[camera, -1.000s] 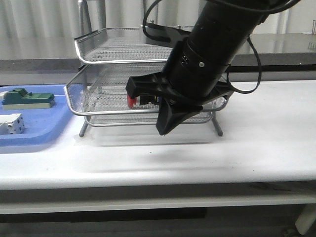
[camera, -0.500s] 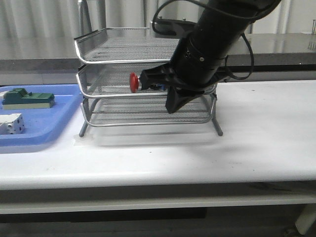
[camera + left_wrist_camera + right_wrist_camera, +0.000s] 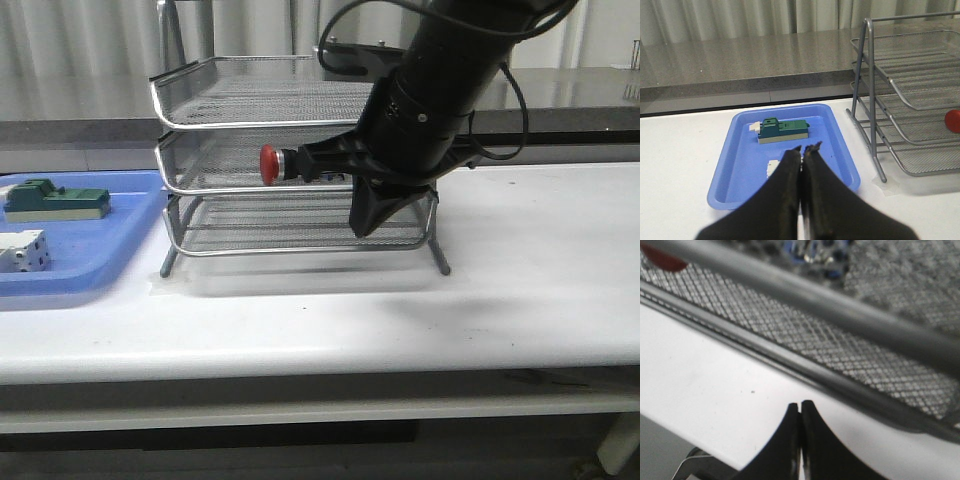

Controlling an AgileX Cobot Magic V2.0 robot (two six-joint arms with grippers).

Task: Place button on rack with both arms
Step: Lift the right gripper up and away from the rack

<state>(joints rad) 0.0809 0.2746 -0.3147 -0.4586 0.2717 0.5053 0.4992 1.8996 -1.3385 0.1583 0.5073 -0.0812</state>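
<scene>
Front view shows the button (image 3: pixel 271 164) lying on the middle tier of the rack (image 3: pixel 200 120), its red head by that tier's front rim. My right gripper (image 3: pixel 800 408) is pressed together on nothing, just outside the rim. My left gripper (image 3: pixel 802 149) is likewise together, held back from the blue tray (image 3: pixel 730 165) and pointing toward it. The glossy round head could roll on the springy wire mesh, and my arm nudging the smooth chrome rim could tip it out
</scene>
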